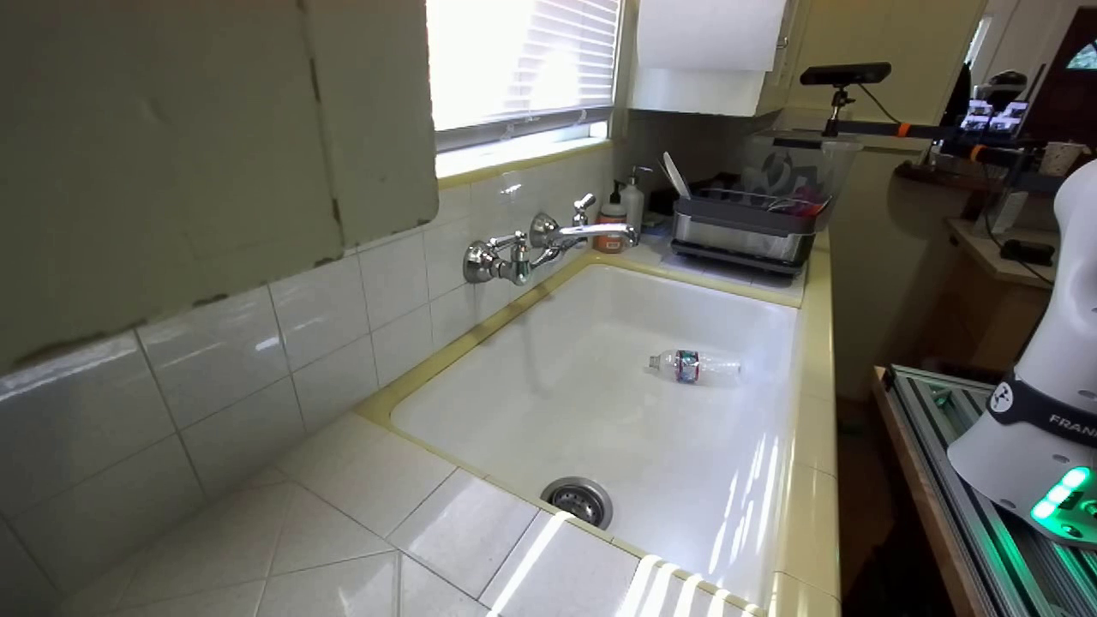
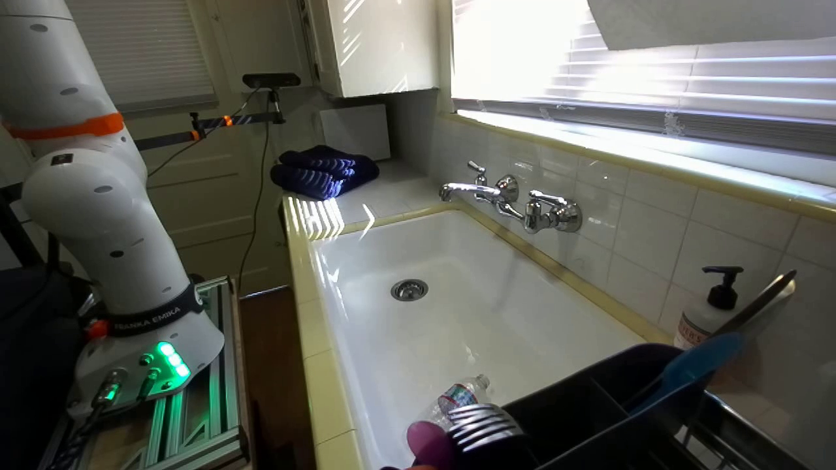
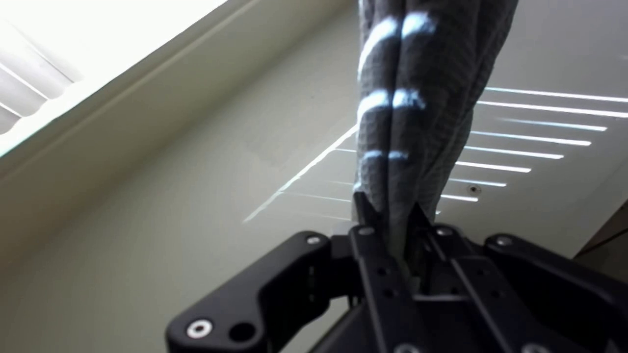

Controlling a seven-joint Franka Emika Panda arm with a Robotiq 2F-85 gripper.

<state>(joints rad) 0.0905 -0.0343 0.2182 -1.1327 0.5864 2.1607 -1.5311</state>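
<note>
- One black two-fingered gripper: fingers nearly together, pinching one grey textured fabric cloth.
- Cloth: between the fingertips, extending beyond them.
- One white slatted blind: left of the gripper in the wrist view.
- One clear plastic bottle: lying in one white sink, apart from the gripper.

My arm base stands before the sink, with the faucet and window behind it. On the bench, past the sink's right end as I face it, sits a dish rack; soap bottles stand at its back left corner. Past its left end lies a fabric bundle. In the sink, a bottle lies rightward, the drain leftward. My pincer holds a cloth.
</note>
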